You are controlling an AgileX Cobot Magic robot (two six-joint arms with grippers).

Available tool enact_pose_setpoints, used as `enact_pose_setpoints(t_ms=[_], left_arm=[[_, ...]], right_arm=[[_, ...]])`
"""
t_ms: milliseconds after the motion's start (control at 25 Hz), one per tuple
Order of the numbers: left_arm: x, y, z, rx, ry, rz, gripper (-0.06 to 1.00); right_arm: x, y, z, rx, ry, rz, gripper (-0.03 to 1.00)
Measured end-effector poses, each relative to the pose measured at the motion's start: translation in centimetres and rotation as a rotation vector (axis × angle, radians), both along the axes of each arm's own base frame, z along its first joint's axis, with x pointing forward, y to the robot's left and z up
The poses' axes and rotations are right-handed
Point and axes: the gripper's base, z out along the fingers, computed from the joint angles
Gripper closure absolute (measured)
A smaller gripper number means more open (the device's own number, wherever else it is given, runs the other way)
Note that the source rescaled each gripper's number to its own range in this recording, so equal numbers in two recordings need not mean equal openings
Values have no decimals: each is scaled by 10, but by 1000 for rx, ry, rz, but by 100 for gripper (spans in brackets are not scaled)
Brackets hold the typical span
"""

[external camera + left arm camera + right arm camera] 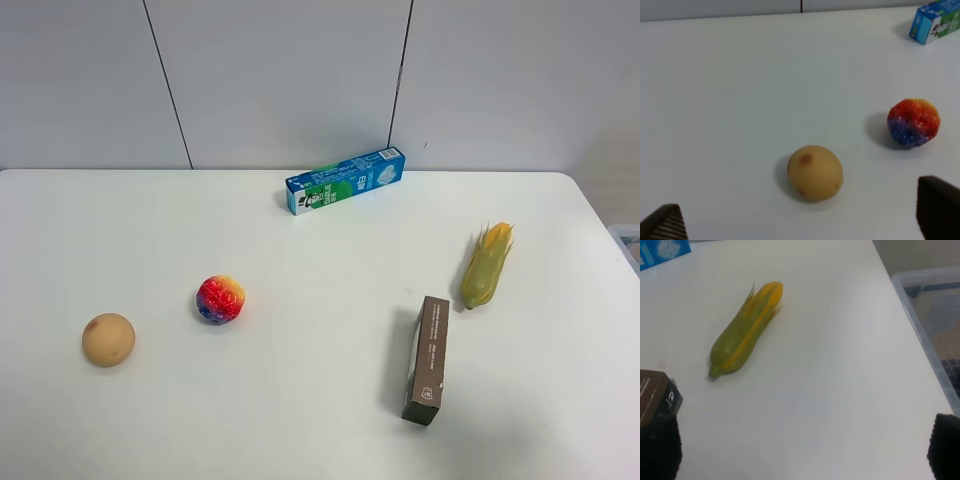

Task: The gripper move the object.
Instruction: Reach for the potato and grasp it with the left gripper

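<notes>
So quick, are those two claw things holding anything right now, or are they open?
Left gripper: open, holding nothing; the tan ball lies loose ahead of it.
Right gripper: open, holding nothing.

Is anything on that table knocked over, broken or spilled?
Nothing stands out. The tan ball, rainbow ball, corn cob, blue box and brown box sit apart on the table, whole, with nothing spilled.

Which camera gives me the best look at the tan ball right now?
Left wrist: the tan ball sits large mid-frame, reddish blotch visible. Exterior high shows it small, left of the rainbow ball. Right wrist misses it.
</notes>
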Motion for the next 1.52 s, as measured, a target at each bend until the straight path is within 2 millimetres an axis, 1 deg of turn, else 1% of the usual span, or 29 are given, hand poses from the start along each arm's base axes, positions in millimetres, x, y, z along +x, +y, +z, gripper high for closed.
enact_pose_setpoints(t_ms=[280, 400, 560, 680, 760, 840, 1000, 1080, 1200, 1360, 1520], left_arm=[[0, 0, 0, 0, 2, 0, -6], [10, 0, 0, 3, 64, 0, -6], [38, -1, 11, 7, 207, 0, -6], [67, -2, 21, 10, 295, 1, -6], [87, -3, 28, 10, 317, 1, -6], [107, -3, 29, 6, 342, 0, -6], [144, -5, 20, -4, 397, -1, -6], [161, -6, 11, -2, 425, -1, -6], [182, -7, -4, 8, 485, -9, -6], [201, -14, -27, 65, 592, -84, -6], [216, -25, -45, 125, 638, -173, -6]], right_arm=[[0, 0, 0, 0, 0, 0, -3], [0, 0, 0, 0, 0, 0, -3], [0, 0, 0, 0, 0, 0, -3], [0, 0, 0, 0, 0, 0, -3], [0, 0, 0, 0, 0, 0, -3], [0, 0, 0, 0, 0, 0, -3], [0, 0, 0, 0, 0, 0, -3], [0, 0, 0, 0, 0, 0, -3], [0, 0, 0, 0, 0, 0, -3], [0, 0, 0, 0, 0, 0, -3], [0, 0, 0, 0, 0, 0, -3]])
